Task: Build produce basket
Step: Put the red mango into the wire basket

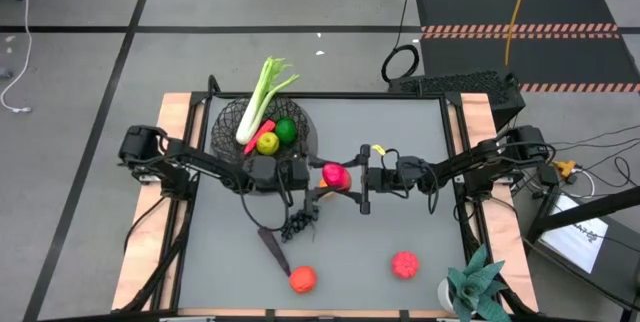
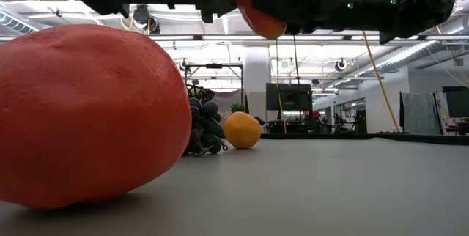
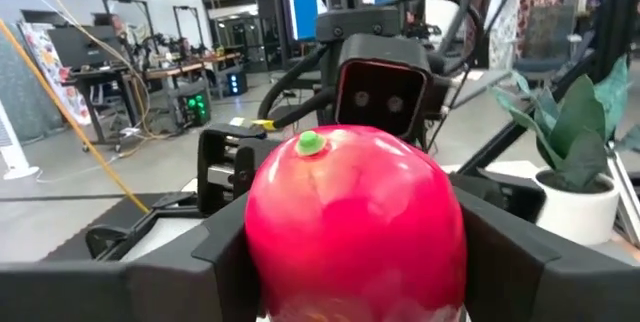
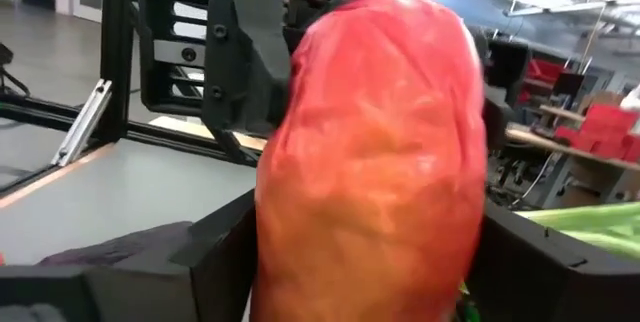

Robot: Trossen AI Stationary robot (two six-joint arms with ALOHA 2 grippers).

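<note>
Looking straight down, we see both arms meet over the middle of the grey surface [image 1: 400, 162], where the red-yellow mango [image 1: 336, 176] hangs in the air between them. The left claw [image 1: 318, 180] reaches it from the basket side and the right claw [image 1: 352, 184] from the opposite side. In the left wrist view we find the mango [image 3: 355, 224] filling the gap between that arm's two dark fingers [image 3: 235, 247], which press on its flanks; in the right wrist view we find the mango [image 4: 375, 162] seated likewise between the right arm's fingers [image 4: 215, 252]. Both claws are thus clamped on the same fruit.

We locate the black wire basket [image 1: 262, 130] at the far side of the surface, behind the left arm. It holds the leek [image 1: 262, 97], whose leaves overhang the rim, the carrot [image 1: 254, 138], the yellow-green apple [image 1: 268, 143] and the lime [image 1: 286, 129].

Lying on the surface, we note the grapes [image 1: 298, 224] just below the claws, the eggplant [image 1: 274, 247] beside them, the orange under the claws, and a red-orange and a pink-red round fruit [image 1: 405, 263] near the front edge.
</note>
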